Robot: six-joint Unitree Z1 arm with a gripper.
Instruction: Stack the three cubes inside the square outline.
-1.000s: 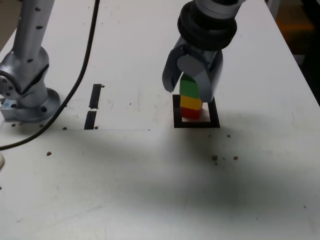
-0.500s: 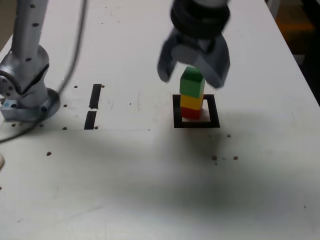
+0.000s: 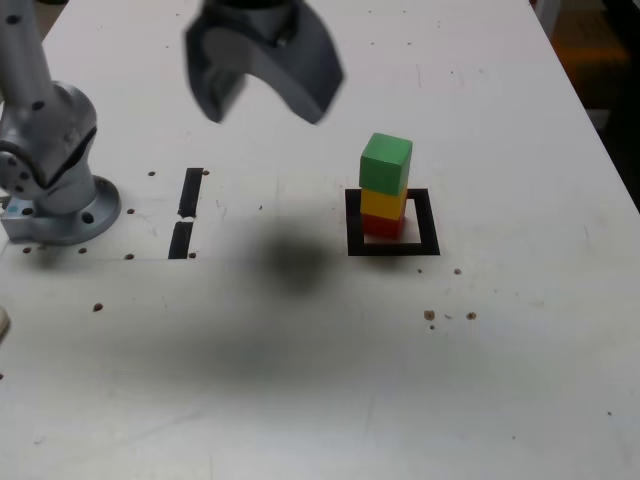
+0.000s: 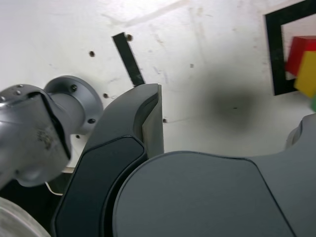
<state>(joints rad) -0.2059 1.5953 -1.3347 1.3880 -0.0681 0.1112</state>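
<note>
**Colour and Pattern Findings**

Green cube: solid green, no markings. Yellow cube: solid yellow. Red cube: solid red. Square outline: thick black frame, white middle. Tabletop: white, scattered with small dark specks and faint scuffs, with a soft dark shadow patch. Two short strips: black. Pincer: dark grey, unpatterned; in the wrist view dark grey with a lighter grey inner face. Arm base: silver-grey metal.

White speckled table, perhaps shadowed.
</note>
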